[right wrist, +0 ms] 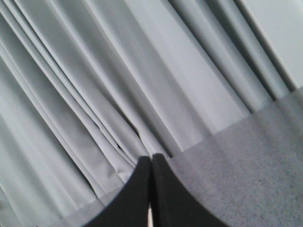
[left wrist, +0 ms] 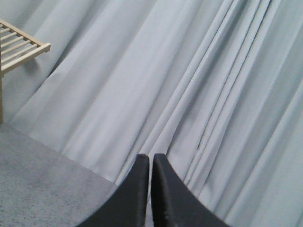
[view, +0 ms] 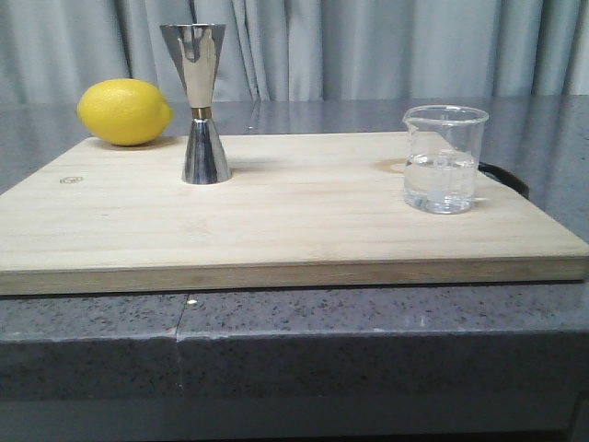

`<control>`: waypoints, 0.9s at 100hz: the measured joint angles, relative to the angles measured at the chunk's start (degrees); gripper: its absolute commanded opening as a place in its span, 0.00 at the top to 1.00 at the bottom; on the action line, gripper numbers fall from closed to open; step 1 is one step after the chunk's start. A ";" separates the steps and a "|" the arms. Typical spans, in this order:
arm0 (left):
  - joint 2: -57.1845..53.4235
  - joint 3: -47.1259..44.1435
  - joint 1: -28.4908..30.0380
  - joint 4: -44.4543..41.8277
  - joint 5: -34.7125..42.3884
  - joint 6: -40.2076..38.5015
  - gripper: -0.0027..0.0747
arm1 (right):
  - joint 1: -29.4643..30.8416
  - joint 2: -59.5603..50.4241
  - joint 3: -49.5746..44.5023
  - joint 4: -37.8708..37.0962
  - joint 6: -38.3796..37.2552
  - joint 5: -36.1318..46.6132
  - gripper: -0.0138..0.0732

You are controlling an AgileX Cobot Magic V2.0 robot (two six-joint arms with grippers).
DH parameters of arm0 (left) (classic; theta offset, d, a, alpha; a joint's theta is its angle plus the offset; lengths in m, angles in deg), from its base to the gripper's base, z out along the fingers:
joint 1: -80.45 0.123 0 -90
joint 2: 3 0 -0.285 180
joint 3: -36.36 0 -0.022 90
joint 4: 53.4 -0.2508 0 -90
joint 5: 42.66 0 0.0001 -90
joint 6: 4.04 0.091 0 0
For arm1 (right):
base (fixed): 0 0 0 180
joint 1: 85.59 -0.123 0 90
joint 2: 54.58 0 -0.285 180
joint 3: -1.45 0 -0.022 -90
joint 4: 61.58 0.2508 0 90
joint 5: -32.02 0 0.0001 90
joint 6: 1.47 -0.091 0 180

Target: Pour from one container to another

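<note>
A small clear glass beaker (view: 444, 158), partly filled with clear liquid, stands on the right of a wooden board (view: 304, 221). The tall steel hourglass jigger (view: 203, 103), gold band at its waist, stands upright at the board's back left. Neither gripper shows in the front view. In the left wrist view my left gripper (left wrist: 150, 158) is shut and empty, facing a curtain. My right gripper (right wrist: 151, 159) is likewise shut on nothing, with curtain and grey counter behind it.
A yellow lemon (view: 124, 111) lies at the board's far left corner. The board rests on a grey speckled counter (view: 294, 322) with a grey curtain (view: 368, 46) behind. A wooden slatted rack (left wrist: 19, 45) appears in the left wrist view.
</note>
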 measured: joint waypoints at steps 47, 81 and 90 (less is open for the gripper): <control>21.57 28.63 -8.57 -5.98 -42.11 7.64 0.99 | -6.91 28.64 33.22 -0.65 28.16 -47.42 0.93; 42.45 35.45 -18.61 -6.37 -45.76 20.33 0.96 | -7.60 40.78 35.88 -0.65 32.17 -45.09 0.93; 45.68 35.45 -20.08 -6.37 -43.75 22.63 0.85 | -7.60 40.78 35.88 -0.65 32.18 -44.12 0.93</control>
